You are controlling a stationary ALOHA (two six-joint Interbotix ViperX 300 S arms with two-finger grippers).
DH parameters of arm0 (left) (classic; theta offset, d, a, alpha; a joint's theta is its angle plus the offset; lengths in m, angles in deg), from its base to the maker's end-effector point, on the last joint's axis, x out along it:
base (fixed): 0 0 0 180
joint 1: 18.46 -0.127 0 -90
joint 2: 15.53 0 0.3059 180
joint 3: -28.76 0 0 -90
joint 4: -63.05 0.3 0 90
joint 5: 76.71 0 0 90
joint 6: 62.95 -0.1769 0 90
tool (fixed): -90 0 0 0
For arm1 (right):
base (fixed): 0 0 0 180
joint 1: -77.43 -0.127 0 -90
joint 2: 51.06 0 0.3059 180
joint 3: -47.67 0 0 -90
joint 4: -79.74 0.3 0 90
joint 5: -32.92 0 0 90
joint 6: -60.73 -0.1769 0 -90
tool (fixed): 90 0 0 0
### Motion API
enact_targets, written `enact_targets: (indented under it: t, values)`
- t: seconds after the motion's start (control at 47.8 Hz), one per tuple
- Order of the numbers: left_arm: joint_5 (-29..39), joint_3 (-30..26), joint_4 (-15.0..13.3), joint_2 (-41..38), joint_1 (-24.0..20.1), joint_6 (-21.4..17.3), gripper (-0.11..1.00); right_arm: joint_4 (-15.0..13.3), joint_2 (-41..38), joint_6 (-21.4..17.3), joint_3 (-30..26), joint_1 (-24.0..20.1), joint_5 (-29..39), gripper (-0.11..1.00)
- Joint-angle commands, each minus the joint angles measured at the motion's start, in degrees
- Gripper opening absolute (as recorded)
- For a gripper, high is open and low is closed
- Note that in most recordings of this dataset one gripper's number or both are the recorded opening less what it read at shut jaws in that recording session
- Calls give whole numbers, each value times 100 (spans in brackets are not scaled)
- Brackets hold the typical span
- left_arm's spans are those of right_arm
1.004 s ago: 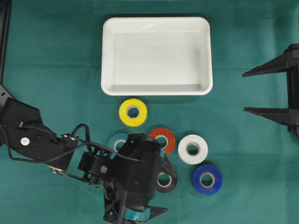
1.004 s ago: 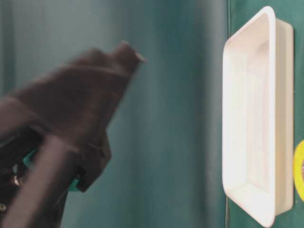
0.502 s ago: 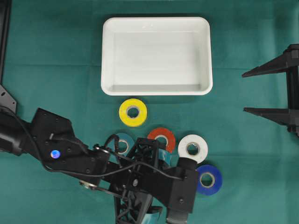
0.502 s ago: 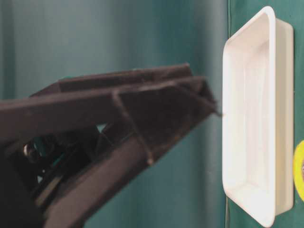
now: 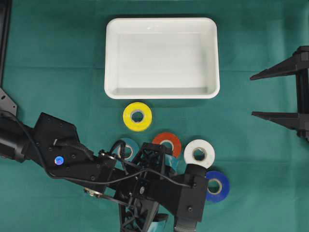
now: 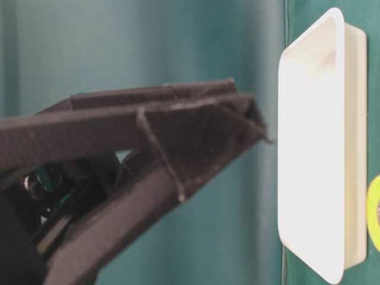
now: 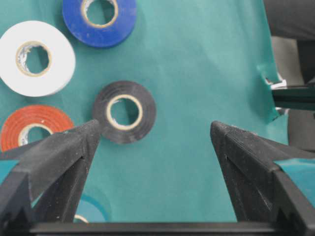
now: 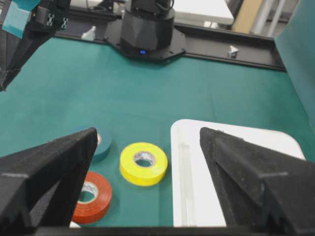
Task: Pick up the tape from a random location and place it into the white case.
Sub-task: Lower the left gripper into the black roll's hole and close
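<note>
Tape rolls I can count: six
- yellow roll (image 5: 137,116): one
- red roll (image 5: 167,143): one
- white roll (image 5: 199,153): one
- blue roll (image 5: 215,185): one
- teal roll (image 5: 126,146): one, partly under my left arm
- black roll (image 7: 124,111): one, in my left wrist view

White case (image 5: 161,90): one
My grippers: two, left gripper (image 7: 155,132) and right gripper (image 5: 255,94)

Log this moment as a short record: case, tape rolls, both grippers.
white case: empty, at the far side of the green cloth
tape rolls: yellow, orange, white, blue, black, teal, all flat on the cloth
left gripper: open, above the black roll, holding nothing
right gripper: open, off to the side, holding nothing
</note>
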Motion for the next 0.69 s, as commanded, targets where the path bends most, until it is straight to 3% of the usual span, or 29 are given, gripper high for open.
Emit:
enact_targets:
  t: [0.0, 0.439, 0.669]
  values:
    - [-18, -141, 9, 97, -18, -9, 99, -18, -35, 9, -167, 9, -26, 91]
    - [-53, -105, 18, 88, -18, -9, 99, -18, -35, 9, -158, 9, -26, 91]
    - [-369, 246, 9, 70, -9, 0, 99, -18, -35, 9, -158, 9, -26, 91]
